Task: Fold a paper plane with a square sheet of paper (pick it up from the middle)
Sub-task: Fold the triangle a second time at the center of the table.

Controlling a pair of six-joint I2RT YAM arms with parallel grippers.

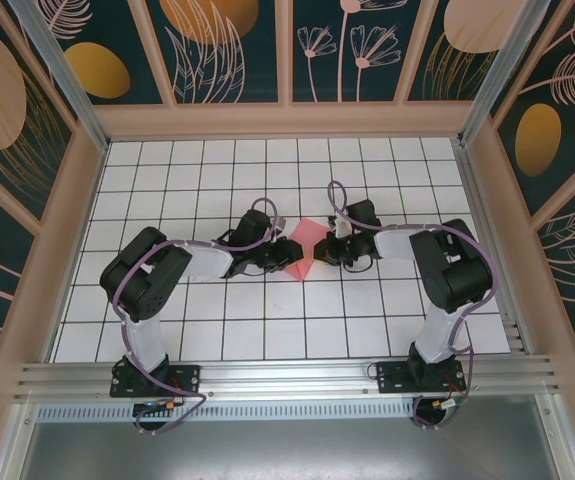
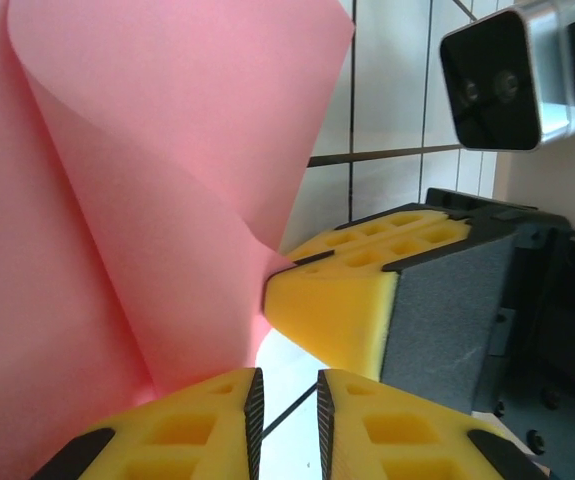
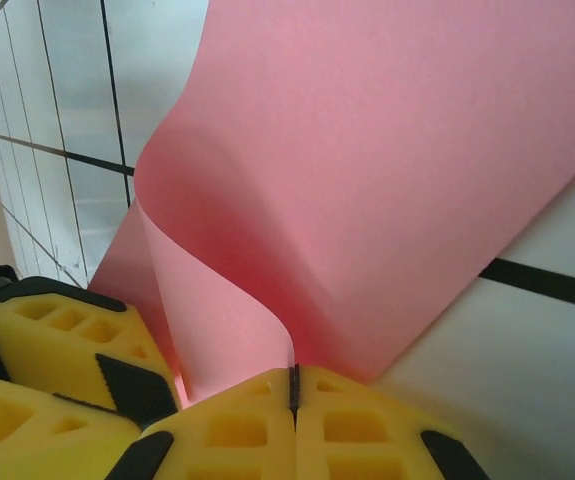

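Two arms meet mid-worktop (image 1: 217, 320) at the square sheet of paper (image 1: 301, 250), which curls up off the tiles between them. The right fingers (image 3: 237, 420) are pressed together, pinching the sheet. The left fingers (image 2: 197, 420) stand slightly apart just beside the paper, with worktop showing through the gap.

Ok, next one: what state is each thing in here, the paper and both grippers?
square sheet of paper: bent into a curl, partly lifted off the table, not yet a plane.
right gripper: shut, pinching an edge of the sheet.
left gripper: jaws a little apart, nothing seen between them, fingertip beside the sheet.
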